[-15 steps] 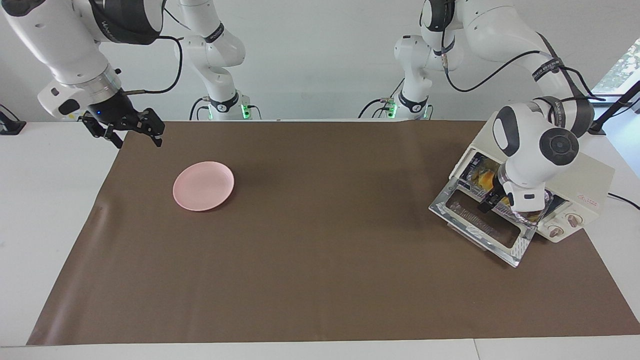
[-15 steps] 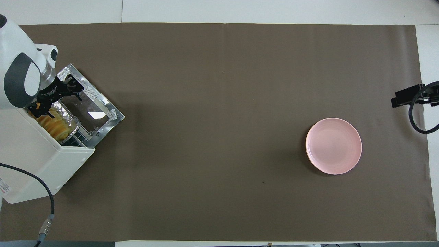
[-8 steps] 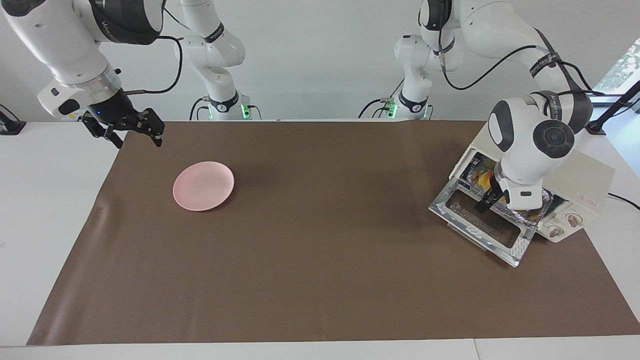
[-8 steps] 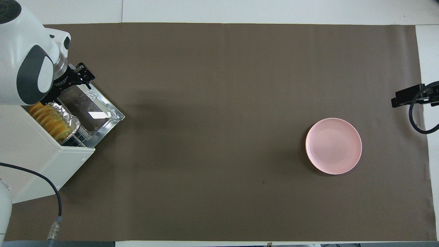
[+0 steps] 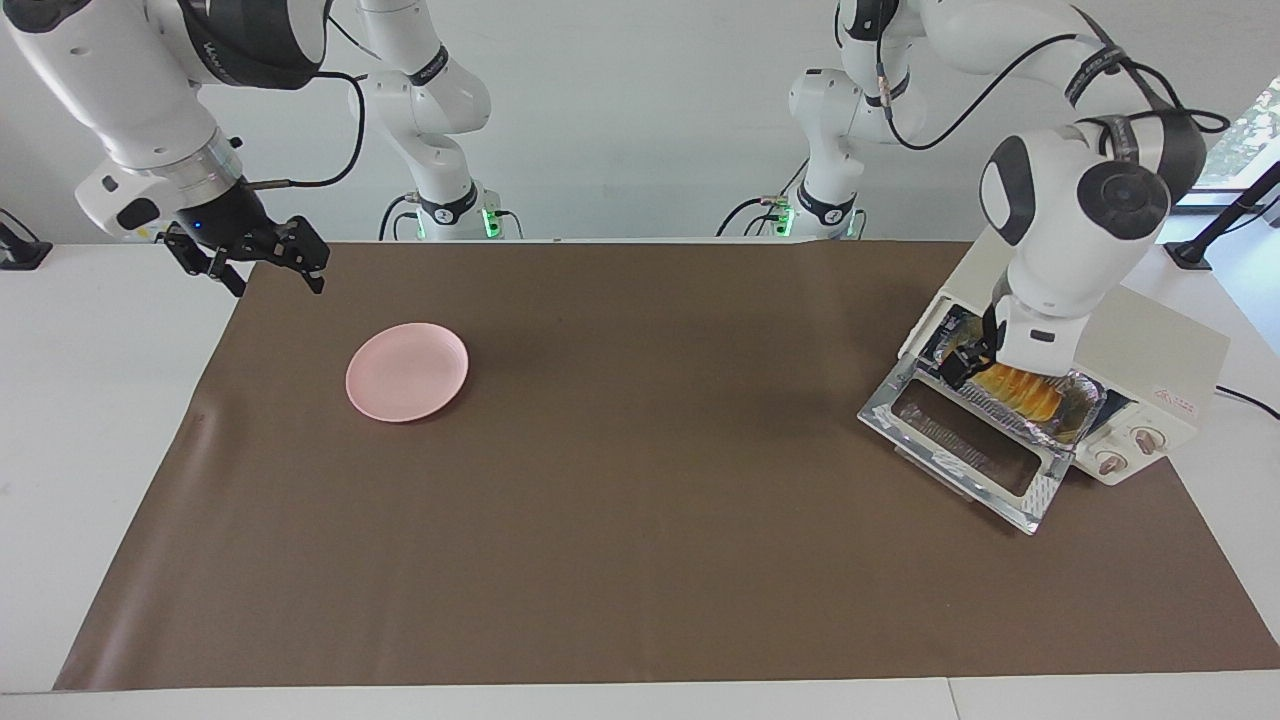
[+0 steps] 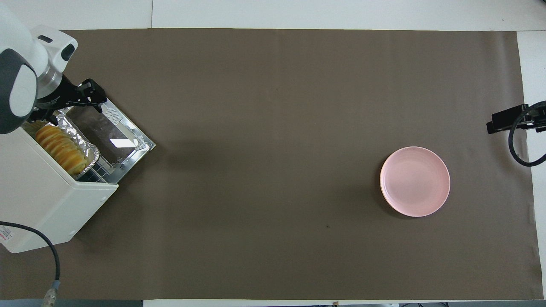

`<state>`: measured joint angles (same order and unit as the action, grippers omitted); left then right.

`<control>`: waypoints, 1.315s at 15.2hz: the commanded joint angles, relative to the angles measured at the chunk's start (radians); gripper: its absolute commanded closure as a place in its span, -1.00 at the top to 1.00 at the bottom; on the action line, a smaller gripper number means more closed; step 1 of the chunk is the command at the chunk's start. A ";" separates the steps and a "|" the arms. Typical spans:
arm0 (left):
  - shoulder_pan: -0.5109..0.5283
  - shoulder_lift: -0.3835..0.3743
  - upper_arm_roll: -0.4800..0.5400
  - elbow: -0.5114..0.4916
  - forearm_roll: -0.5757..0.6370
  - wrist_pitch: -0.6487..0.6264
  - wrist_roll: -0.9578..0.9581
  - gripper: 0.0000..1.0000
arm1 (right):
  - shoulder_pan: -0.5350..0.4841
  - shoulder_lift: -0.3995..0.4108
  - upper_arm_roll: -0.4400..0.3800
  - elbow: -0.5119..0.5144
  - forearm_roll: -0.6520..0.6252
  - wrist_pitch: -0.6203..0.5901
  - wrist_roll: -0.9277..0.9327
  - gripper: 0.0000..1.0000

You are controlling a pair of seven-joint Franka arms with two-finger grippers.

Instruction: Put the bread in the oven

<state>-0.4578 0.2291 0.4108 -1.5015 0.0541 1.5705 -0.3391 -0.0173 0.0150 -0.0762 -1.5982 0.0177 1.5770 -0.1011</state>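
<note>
**A:** Where's the left arm at? Looks folded over the oven [image 5: 1150, 350] at the left arm's end of the tabletop [image 5: 640, 560].

**B:** Yep, wrist pointing down, left gripper [image 5: 968, 362] over the hinge of the dropped door [image 5: 965, 445], jaws released, holding nothing. The bread [image 6: 59, 148] sits in the foil tray [image 6: 87, 147] in the oven's mouth.

**A:** Changed from a second ago?

**B:** The gripper has lifted up and out of the opening, so the loaf is uncovered now. The right gripper [image 5: 262, 262] waits over the middle part of the tabletop's right edge, jaws released, same as before. Pink plate [image 5: 407, 371] hasn't moved.
</note>
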 commanded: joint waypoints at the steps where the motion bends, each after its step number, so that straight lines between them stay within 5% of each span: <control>1: -0.005 -0.134 -0.004 -0.081 0.007 -0.087 0.044 1.00 | -0.001 -0.021 0.003 -0.022 0.011 0.001 0.017 1.00; 5: 0.055 -0.224 -0.019 -0.135 0.007 -0.092 0.130 1.00 | -0.001 -0.021 0.001 -0.022 0.011 0.001 0.017 1.00; 9: 0.323 -0.249 -0.277 -0.141 0.006 -0.107 0.249 1.00 | -0.001 -0.021 0.003 -0.022 0.011 0.001 0.017 1.00; 20: 0.314 -0.215 -0.306 -0.092 -0.071 -0.046 0.262 1.00 | -0.001 -0.021 0.003 -0.022 0.011 0.001 0.017 1.00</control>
<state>-0.1495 0.0086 0.1046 -1.6102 0.0030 1.5109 -0.0953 -0.0173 0.0149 -0.0762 -1.5982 0.0177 1.5770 -0.1011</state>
